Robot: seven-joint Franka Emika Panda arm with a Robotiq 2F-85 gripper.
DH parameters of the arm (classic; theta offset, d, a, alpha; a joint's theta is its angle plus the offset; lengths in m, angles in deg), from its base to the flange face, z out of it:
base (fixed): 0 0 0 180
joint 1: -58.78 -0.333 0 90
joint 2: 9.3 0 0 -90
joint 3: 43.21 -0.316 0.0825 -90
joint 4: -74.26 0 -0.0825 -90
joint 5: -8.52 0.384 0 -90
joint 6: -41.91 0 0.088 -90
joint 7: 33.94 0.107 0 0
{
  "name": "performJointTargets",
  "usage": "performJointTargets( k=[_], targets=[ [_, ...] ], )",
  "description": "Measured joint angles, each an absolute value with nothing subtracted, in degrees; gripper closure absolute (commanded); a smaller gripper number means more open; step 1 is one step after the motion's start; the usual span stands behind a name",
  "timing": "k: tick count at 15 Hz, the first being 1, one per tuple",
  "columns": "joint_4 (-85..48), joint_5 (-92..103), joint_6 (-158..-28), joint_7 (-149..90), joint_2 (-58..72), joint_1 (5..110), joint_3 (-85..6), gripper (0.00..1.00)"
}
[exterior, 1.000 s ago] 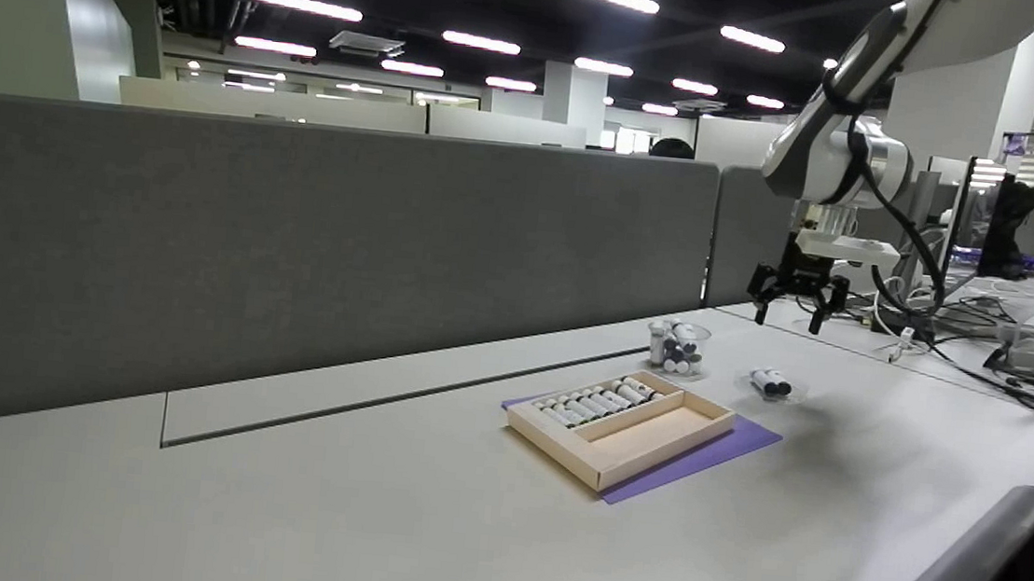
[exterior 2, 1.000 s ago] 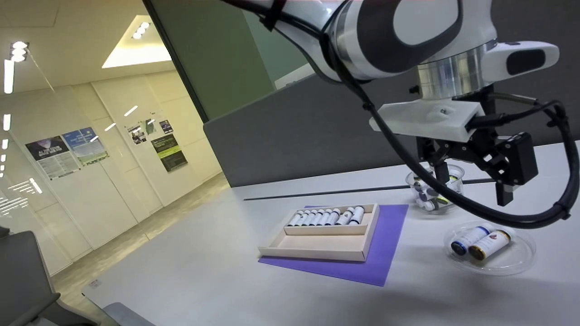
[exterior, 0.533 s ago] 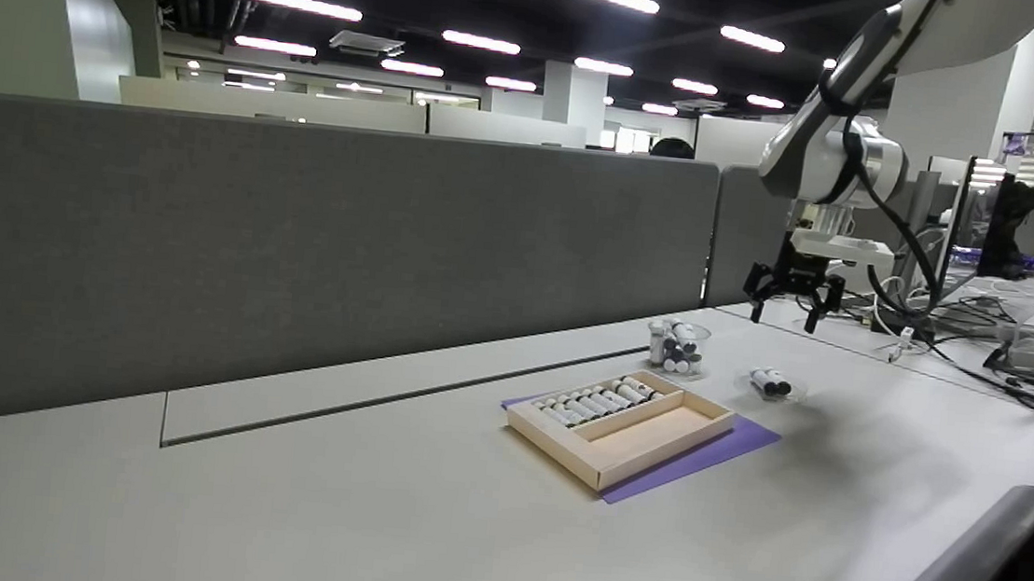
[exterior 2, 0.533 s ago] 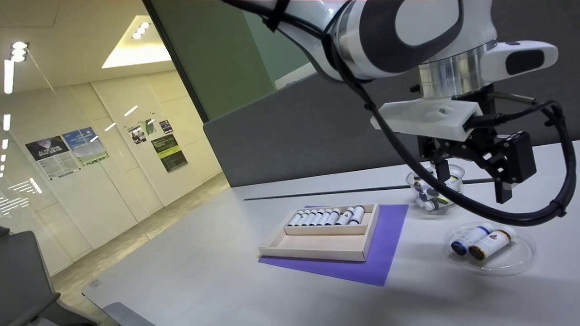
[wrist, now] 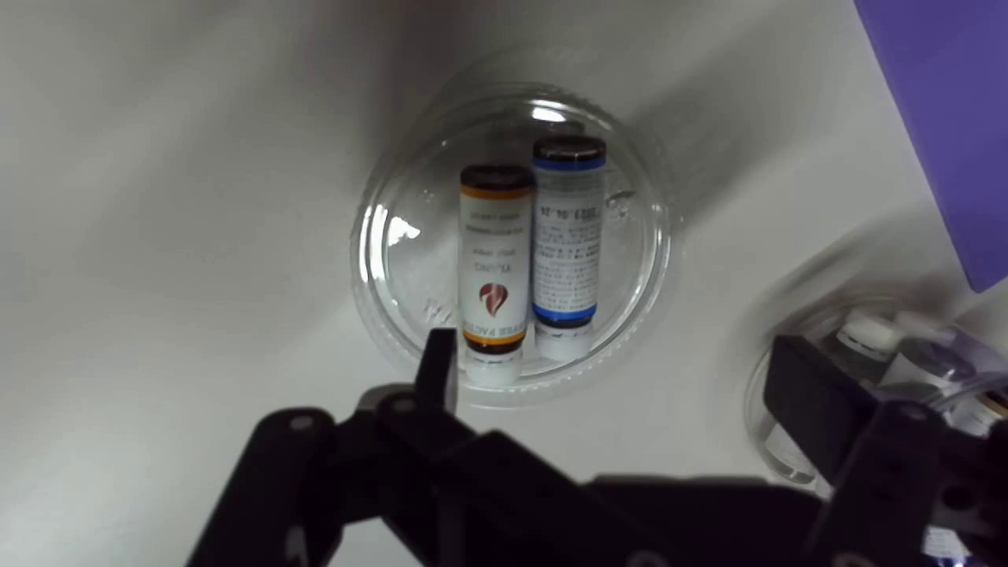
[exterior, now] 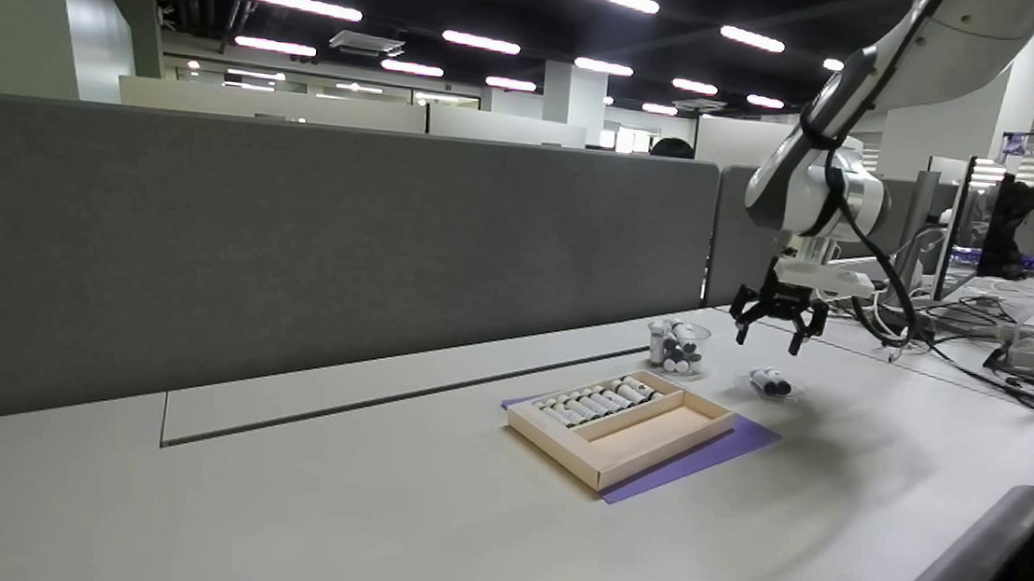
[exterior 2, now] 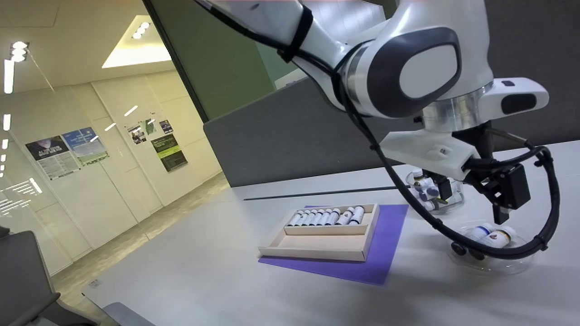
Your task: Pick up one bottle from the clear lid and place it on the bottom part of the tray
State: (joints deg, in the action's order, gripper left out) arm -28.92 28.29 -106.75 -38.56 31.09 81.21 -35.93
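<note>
Two white-labelled bottles lie side by side on the round clear lid (wrist: 417, 272): one with orange bands (wrist: 494, 260), one with blue bands (wrist: 568, 236). In an exterior view, the arm's cable partly covers both bottles and the lid (exterior 2: 503, 271). My gripper (wrist: 614, 346) is open and empty above the table. In the wrist view its left finger appears beside the orange-banded bottle's white cap. It hangs above the lid in both exterior views (exterior: 768, 342) (exterior 2: 473, 206). The tan tray (exterior: 654, 434) has a row of bottles in its slots; its wide bottom part (exterior 2: 321, 242) is bare.
A clear cup (exterior: 679, 347) with several bottles stands near the lid; in the wrist view my right finger overlaps it (wrist: 787, 453). The tray rests on a purple sheet (exterior 2: 389, 235). A grey divider (exterior: 314, 254) runs along the table's back. The arm's black cable (exterior 2: 494, 251) hangs low.
My gripper has moved down and slightly left in both exterior views, closer to the lid, staying open. The hanging cable now passes across the bottles in an exterior view. Bottles and tray have not moved.
</note>
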Motion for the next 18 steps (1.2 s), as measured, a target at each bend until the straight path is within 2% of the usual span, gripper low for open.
performJointTargets(
  k=[18],
  targets=[
    [-22.5,27.7,-106.8,-37.6,38.7,80.9,-37.1,0.00]
  ],
)
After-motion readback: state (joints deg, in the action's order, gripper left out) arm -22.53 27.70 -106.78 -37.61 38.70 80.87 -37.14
